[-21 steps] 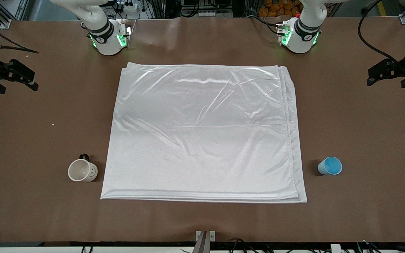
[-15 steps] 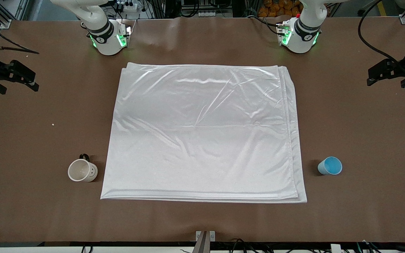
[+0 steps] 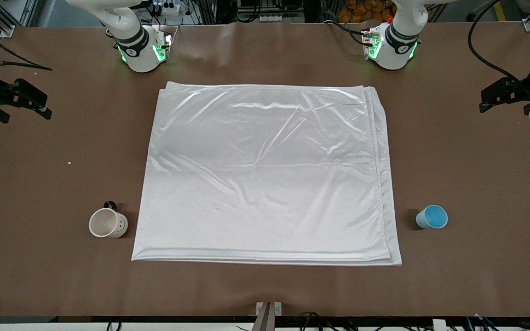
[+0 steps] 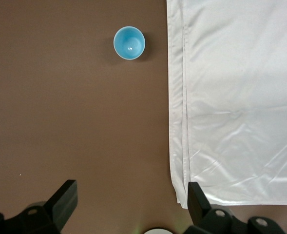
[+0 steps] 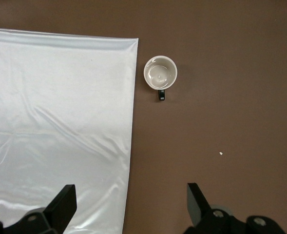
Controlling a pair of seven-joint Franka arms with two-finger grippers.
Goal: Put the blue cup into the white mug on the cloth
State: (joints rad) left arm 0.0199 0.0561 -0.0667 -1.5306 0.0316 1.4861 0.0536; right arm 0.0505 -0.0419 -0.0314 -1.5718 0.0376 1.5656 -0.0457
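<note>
The blue cup (image 3: 432, 217) stands upright on the bare table beside the cloth (image 3: 265, 170), toward the left arm's end. The white mug (image 3: 107, 223) stands upright on the bare table beside the cloth, toward the right arm's end. My left gripper (image 3: 492, 96) is open and empty, high over the table at its own end. The left wrist view shows this gripper (image 4: 131, 202), the cup (image 4: 129, 43) and the cloth's edge (image 4: 231, 97). My right gripper (image 3: 35, 102) is open and empty, high over its end. The right wrist view shows this gripper (image 5: 131, 202), the mug (image 5: 160, 73) and the cloth (image 5: 60, 122).
The brown table (image 3: 476, 161) is bare around the cup and the mug. A small white crumb (image 3: 69, 162) lies on the table toward the right arm's end. The arm bases (image 3: 141, 50) stand along the table's edge farthest from the front camera.
Both grippers have shifted only very slightly. The cup, the mug and the cloth have not moved.
</note>
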